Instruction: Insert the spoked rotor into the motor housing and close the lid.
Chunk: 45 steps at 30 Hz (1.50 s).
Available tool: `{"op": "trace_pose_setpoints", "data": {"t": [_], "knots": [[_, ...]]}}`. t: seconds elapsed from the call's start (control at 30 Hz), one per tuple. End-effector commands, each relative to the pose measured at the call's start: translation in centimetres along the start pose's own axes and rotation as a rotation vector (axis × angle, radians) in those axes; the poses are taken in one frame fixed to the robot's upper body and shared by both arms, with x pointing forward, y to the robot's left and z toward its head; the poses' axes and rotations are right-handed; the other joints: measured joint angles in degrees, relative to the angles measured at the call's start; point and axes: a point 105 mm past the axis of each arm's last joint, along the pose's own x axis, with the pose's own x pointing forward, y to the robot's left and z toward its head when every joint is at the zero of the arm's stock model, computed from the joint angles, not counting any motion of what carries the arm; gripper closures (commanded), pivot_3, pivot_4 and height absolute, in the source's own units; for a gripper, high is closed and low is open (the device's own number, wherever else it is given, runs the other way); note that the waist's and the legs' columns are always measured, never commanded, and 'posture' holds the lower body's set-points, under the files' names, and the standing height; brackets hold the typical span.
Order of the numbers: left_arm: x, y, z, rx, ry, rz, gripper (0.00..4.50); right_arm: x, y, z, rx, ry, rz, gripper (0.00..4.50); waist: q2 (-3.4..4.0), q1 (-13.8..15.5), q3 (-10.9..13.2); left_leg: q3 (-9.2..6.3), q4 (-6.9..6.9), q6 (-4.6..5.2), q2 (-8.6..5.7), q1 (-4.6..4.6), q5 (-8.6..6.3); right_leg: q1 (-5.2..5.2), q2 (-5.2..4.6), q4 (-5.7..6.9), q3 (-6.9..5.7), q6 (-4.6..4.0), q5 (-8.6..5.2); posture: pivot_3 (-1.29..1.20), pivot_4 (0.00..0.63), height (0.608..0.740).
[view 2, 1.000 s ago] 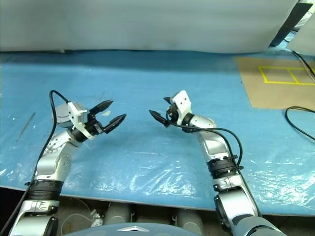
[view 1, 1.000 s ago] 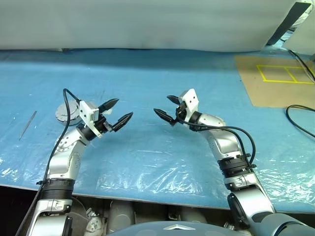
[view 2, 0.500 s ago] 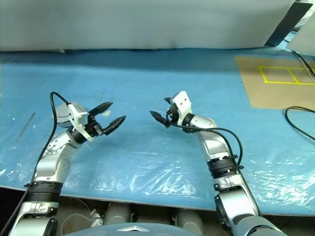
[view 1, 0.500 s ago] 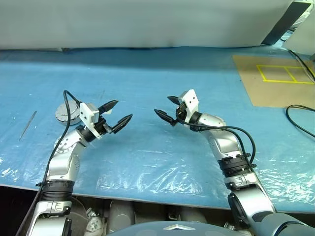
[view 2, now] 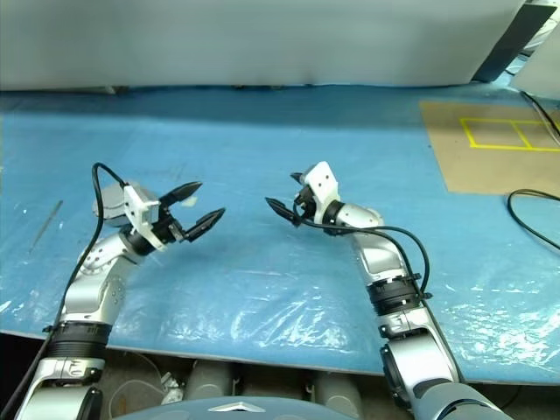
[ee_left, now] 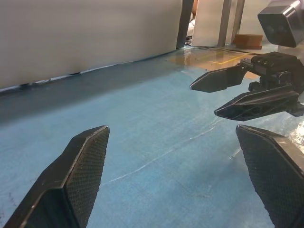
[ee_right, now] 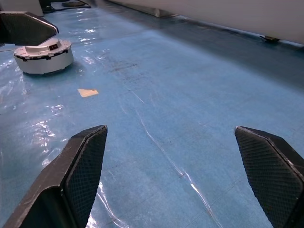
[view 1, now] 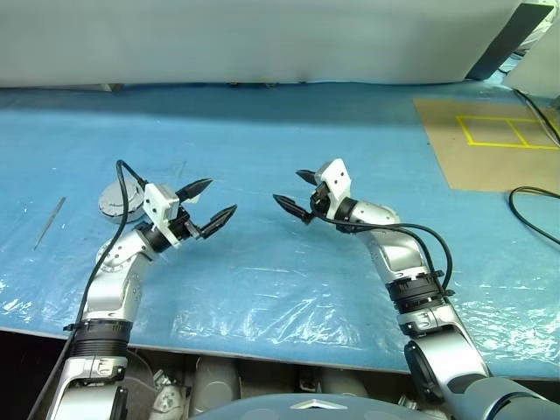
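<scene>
Both grippers hover over the blue plastic-covered table, facing each other with a gap between them. My left gripper (view 1: 220, 197) is open and holds nothing. My right gripper (view 1: 288, 185) is open too, also with nothing in it. The lid (view 1: 110, 201), a round silver-grey ribbed disc with a light centre, lies behind my left wrist, partly hidden by it. In the right wrist view the lid (ee_right: 43, 48) tops a thick round white body, which I take for the motor housing (ee_right: 42, 62). The spoked rotor is out of view.
A thin metal rod (view 1: 50, 222) lies at the far left. A small tan scrap (ee_right: 88, 92) sits on the sheet near the lid. A brown board with yellow tape rectangles (view 1: 490, 144) and a black cable (view 1: 534, 219) are at the right. A white panel (view 1: 262, 39) closes the back.
</scene>
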Motion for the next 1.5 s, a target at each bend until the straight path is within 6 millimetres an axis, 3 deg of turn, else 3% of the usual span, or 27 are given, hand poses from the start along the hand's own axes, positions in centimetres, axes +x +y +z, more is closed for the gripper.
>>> {"op": "trace_pose_setpoints", "data": {"t": [0.03,1.5], "knots": [[0.4,0.1,0.9,0.027,-0.024,-0.006,0.00,0.2,-0.2,1.4,-0.048,-0.037,0.005,0.02,0.00,0.0,0.0,0.00,0.00,0.00,0.00,0.00,0.00,0.00,0.00,0.00,0.00,0.00,0.00,0.00,0.150,0.740],[2.5,0.2,0.8,0.051,-0.022,-0.053,0.00,0.5,-0.3,1.3,-0.093,-0.030,-0.004,0.02,0.01,0.0,0.0,0.00,-0.03,0.00,-0.01,-0.01,0.00,-0.01,0.00,-0.01,0.00,-0.01,0.00,0.00,0.150,0.740]]}}
